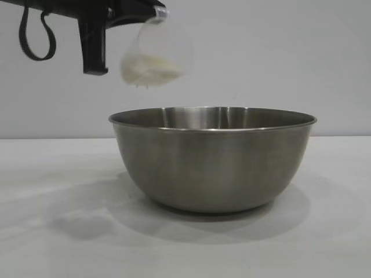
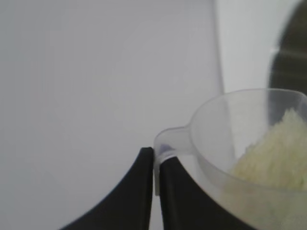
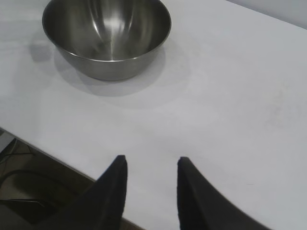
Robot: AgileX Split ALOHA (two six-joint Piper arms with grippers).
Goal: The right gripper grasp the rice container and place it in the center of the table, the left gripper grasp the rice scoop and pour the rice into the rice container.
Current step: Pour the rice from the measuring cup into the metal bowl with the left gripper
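The rice container [image 1: 212,159], a wide steel bowl, stands on the table [image 1: 52,231] in the middle of the exterior view. It also shows in the right wrist view [image 3: 106,36], and looks empty there. My left gripper [image 2: 154,154] is shut on the handle of the rice scoop [image 2: 225,129], a clear plastic cup. In the exterior view the rice scoop [image 1: 155,52] hangs tilted above the bowl's left rim, held by the left gripper [image 1: 156,13]. The rice [image 1: 149,70] lies in its lower side and also shows in the left wrist view [image 2: 278,153]. My right gripper [image 3: 149,163] is open and empty, well away from the bowl near the table's edge.
The table's edge [image 3: 57,158] runs close by my right gripper, with a dark drop beyond it. A black cable loop [image 1: 35,37] hangs under the left arm at the upper left.
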